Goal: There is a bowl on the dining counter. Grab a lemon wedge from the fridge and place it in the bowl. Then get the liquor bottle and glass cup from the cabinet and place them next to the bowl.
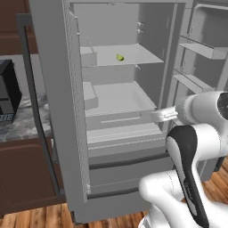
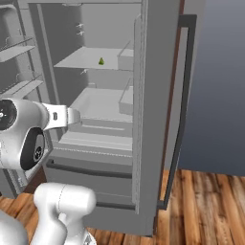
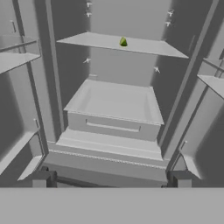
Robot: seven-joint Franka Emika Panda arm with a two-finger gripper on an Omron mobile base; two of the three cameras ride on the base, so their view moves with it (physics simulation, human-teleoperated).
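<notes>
1. Nearest to me, the white arm rises from the base and bends forward, its gripper [image 3: 111,179] pointed into the open fridge [image 1: 53,89]. The two dark finger tips [image 3: 40,178] stand wide apart with nothing between them, so the jaws are open and hold nothing.
2. The gripper sits low, at about the level of the drawer [image 3: 113,127], just in front of the fridge's opening and well below the shelf it needs.
3. Both fridge doors are swung out; the door bins [image 1: 202,50] show on the right in the left base view.
4. Further in and higher up, the lemon wedge [image 1: 120,57] lies on the upper shelf [image 1: 138,55], a small yellow-green piece near the shelf's middle. It is well apart from the gripper, above and beyond it.
5. Off to the left of the fridge, a dark appliance [image 1: 8,91] stands on a counter [image 1: 26,122]; I can't tell what kind.
6. As I judge it, the task is at its start: the fridge is open, but the wedge is not yet grasped. The reach up, the carry to the bowl, and the liquor bottle and glass cup from the cabinet all remain.
</notes>
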